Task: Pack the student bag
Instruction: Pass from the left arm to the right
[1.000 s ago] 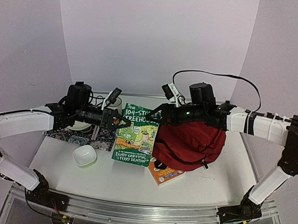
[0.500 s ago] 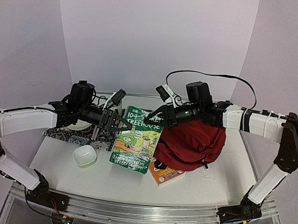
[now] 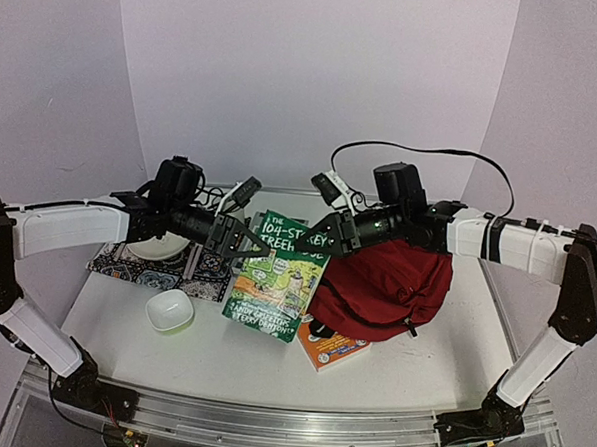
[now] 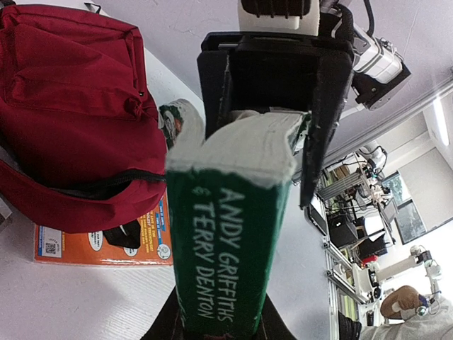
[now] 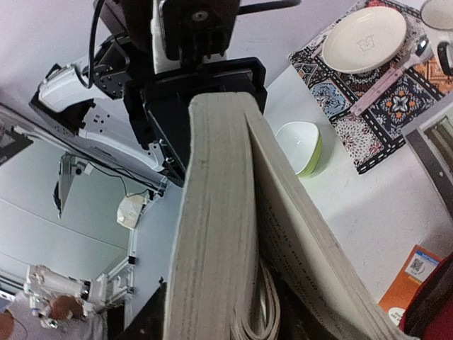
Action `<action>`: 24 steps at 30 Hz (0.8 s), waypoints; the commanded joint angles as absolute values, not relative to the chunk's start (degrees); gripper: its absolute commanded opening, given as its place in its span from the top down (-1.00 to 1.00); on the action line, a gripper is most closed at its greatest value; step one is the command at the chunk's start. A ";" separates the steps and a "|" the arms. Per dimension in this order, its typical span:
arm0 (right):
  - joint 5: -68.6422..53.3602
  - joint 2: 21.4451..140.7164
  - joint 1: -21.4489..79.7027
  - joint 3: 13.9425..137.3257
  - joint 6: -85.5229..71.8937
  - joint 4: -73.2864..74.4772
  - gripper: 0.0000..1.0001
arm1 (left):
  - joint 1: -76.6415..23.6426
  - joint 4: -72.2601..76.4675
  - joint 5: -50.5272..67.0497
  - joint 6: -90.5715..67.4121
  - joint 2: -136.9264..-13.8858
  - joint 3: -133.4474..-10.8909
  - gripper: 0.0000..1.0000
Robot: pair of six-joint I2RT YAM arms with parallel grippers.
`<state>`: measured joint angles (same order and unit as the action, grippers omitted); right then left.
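We hold the book (image 3: 275,287) aloft between both arms. The left gripper (image 3: 249,249) is clamped narrow on one edge, and the right gripper (image 3: 313,242) straddles the opposite edge, though we cannot tell whether it grips. If either side releases early, the book could twist and fall. The bag (image 3: 385,283) lies just below the right gripper, and its opening is hidden from us.

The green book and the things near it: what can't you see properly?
- Orange book: top view, mostly under the student bag; title hidden.
- Green book: right wrist view shows only page edges, cover turned away.
- Right tool: the book blocks its fingertips, so a firm grip is unclear.
- Student bag's inside: hidden by its own fabric in every view.
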<state>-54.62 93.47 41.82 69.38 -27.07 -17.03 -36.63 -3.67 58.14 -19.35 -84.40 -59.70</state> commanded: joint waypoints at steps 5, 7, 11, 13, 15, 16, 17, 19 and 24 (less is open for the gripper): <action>-53.60 90.60 41.44 75.51 -15.26 -6.72 -0.80 | -35.56 -10.94 58.99 -9.75 -81.82 -64.22 1.00; -50.31 90.38 41.23 77.49 -10.74 -1.51 -0.91 | -35.59 -14.22 58.64 -7.23 -81.22 -64.87 1.00; -48.05 90.65 41.13 81.02 -4.81 5.82 -0.97 | -35.64 -20.25 56.83 -2.07 -80.88 -66.59 1.00; -48.05 90.87 41.16 82.53 -3.03 7.55 -0.97 | -35.61 -23.22 55.49 -0.47 -81.48 -67.81 1.00; -47.86 91.11 41.14 83.90 -1.16 9.29 -0.97 | -35.64 -25.72 55.21 1.89 -82.44 -69.13 1.00; -47.62 91.14 41.15 84.50 -0.60 9.96 -0.97 | -35.66 -26.91 55.53 2.88 -82.87 -69.62 1.00; -48.13 91.23 41.16 84.86 0.61 10.23 -0.97 | -35.76 -27.76 55.72 3.60 -83.08 -69.99 1.00; -50.31 92.07 41.22 85.46 2.69 10.47 -0.97 | -36.30 -29.07 55.67 4.92 -83.18 -70.70 1.00; -54.76 95.39 41.29 86.89 3.87 11.23 -0.97 | -40.61 -32.38 53.95 9.41 -83.57 -73.65 1.00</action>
